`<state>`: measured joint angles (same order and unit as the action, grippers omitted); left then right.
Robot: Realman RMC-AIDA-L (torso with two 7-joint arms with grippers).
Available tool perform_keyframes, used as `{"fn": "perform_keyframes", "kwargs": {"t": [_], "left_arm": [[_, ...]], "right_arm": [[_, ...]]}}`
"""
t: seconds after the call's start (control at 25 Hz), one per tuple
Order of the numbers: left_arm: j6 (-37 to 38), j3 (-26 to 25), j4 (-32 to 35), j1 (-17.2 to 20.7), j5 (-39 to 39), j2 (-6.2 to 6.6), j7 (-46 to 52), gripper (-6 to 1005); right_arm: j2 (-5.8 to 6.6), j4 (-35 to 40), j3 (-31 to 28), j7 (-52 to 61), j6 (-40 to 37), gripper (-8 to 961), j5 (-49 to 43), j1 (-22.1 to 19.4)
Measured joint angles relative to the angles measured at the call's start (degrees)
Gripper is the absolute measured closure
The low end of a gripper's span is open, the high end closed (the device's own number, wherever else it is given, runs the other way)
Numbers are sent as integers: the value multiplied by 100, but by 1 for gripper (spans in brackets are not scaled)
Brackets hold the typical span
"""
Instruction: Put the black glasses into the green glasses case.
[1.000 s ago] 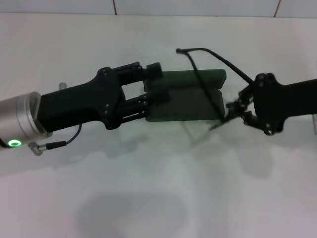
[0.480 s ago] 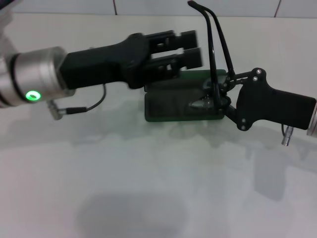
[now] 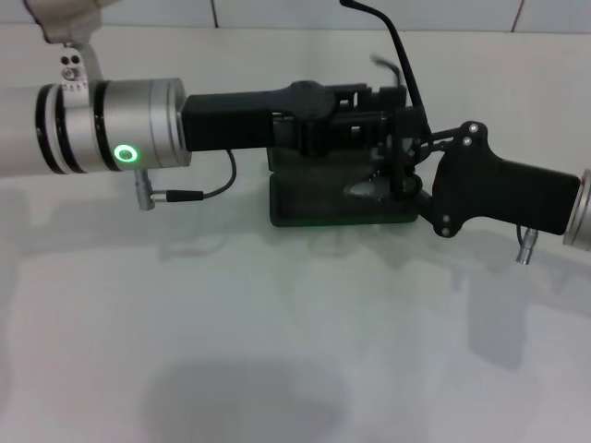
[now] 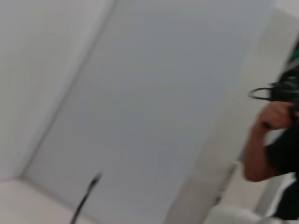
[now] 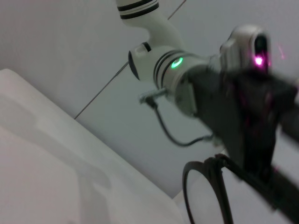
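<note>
Dark green oblong hard-shell glasses case [image 3: 337, 198] lies open on my white table [image 3: 277, 332]. Right end effector [image 3: 406, 175] pinches the thin black wire-frame glasses [image 3: 397, 111] over the case's right end, temple arms pointing up. Left end effector [image 3: 374, 125] hovers over the case's far half; it is part open.

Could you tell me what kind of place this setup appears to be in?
Probably a robot lab or test room: a plain white table against a white tiled wall, with only the glasses, green case and a person nearby.
</note>
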<state>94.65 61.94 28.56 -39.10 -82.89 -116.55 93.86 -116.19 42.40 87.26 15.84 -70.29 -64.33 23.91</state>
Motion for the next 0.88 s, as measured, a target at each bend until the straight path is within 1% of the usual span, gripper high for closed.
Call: {"fn": "perform_keyframes", "kwargs": {"t": [0.16, 0.44, 0.68, 0.76, 0.88], "left_arm": [[-265, 5, -1, -1, -290, -7, 228, 416], [-241, 11, 0, -1, -384, -12, 332, 416], [-236, -71, 1, 75, -369, 35, 401, 417], [-237, -195, 9, 140, -342, 66, 393, 417], [-374, -369, 11, 255, -397, 137, 348, 417]], "right_arm": [[0, 21, 59, -147, -4, 817, 137, 0], [0, -9, 108, -188, 29, 814, 156, 52], [0, 27, 124, -193, 42, 812, 158, 20], [4, 33, 124, -197, -84, 811, 156, -7], [30, 51, 122, -198, -469, 810, 131, -64]]}}
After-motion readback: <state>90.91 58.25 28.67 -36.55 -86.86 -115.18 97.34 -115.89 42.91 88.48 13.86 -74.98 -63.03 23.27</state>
